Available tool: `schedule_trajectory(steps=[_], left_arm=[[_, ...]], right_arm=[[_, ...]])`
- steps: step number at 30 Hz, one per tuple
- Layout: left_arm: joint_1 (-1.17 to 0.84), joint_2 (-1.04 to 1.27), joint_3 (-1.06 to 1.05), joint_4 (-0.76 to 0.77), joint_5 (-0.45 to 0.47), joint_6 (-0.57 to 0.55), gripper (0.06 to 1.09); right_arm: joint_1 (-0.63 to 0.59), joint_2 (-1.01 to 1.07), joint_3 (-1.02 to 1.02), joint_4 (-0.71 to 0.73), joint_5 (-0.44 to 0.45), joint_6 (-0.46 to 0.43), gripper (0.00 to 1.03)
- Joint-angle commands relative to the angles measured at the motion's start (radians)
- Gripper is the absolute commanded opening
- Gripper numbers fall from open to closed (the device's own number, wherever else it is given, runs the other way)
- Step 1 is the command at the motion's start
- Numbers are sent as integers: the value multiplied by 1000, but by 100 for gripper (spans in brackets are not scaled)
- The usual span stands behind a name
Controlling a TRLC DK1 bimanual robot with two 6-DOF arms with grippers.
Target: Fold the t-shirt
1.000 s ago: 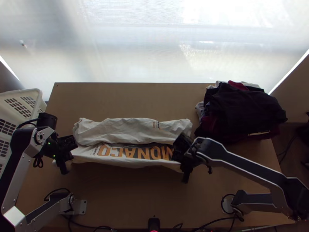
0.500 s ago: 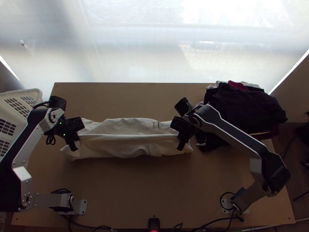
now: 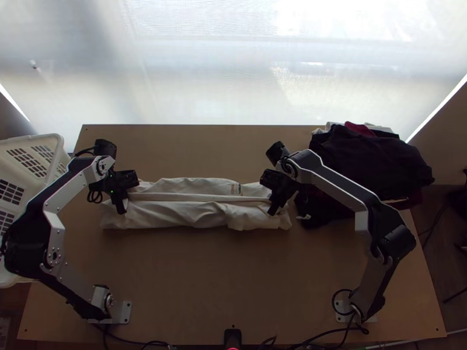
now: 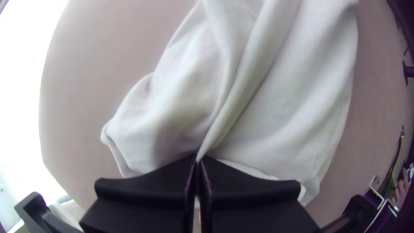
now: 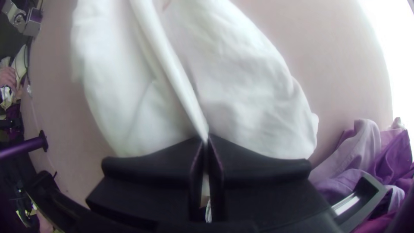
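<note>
Centrally, a light wooden table (image 3: 192, 274) is seen from above, with its far edge set against a bright pale background. Over it, two jointed arms are extended from the near corners, the left arm (image 3: 55, 216) and the right arm (image 3: 344, 195), both bent at the elbow. At the far left, a white slatted laundry basket (image 3: 36, 139) is partly cut off by the view's edge. On the table's far right, a heap of clothes (image 3: 368, 166) is piled, mostly dark, with some red and white cloth. Across the middle, just beside the heap, the white t-shirt (image 3: 198, 216) is laid in a long, narrow, folded band, with a thin ridge of cloth drawn up along its length. Near the band's left end, that ridge is pinched by the left gripper (image 3: 122, 209), whose fingers are closed together on it. Near the right end, the same ridge is held by the right gripper (image 3: 273, 210), its fingers likewise pressed together. Beyond the ridge, a small orange print (image 3: 236, 189) is visible on the cloth.
</note>
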Motion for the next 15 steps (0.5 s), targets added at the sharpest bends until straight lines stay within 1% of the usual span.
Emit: schedule_trajectory(steps=[1,2,3,4,5,6,7,9,11,12,15], left_arm=[[1,73,73,76,-38,-49,37],[3,73,98,75,-37,-93,51],[9,70,116,70,-31,-118,66],[13,62,124,68,-29,-122,83],[19,47,125,68,-29,-119,106],[24,28,127,65,-27,-118,104],[29,4,128,58,-26,-118,104],[35,-58,128,32,-18,-116,104],[47,-121,131,19,8,-119,104],[53,-147,133,19,8,-116,104],[95,-205,145,16,8,-85,104]], right_arm=[[-28,43,15,16,5,10,22],[-27,40,18,16,5,22,30],[-28,33,20,16,5,33,41],[-28,22,20,16,5,44,51],[-30,10,20,15,5,50,58],[-31,0,20,12,5,53,63],[-31,-12,21,4,5,55,66],[-35,-43,20,-4,5,62,70],[-41,-61,33,-34,5,82,77],[-42,-70,43,-62,5,87,78],[-47,-112,53,-88,5,99,87]])
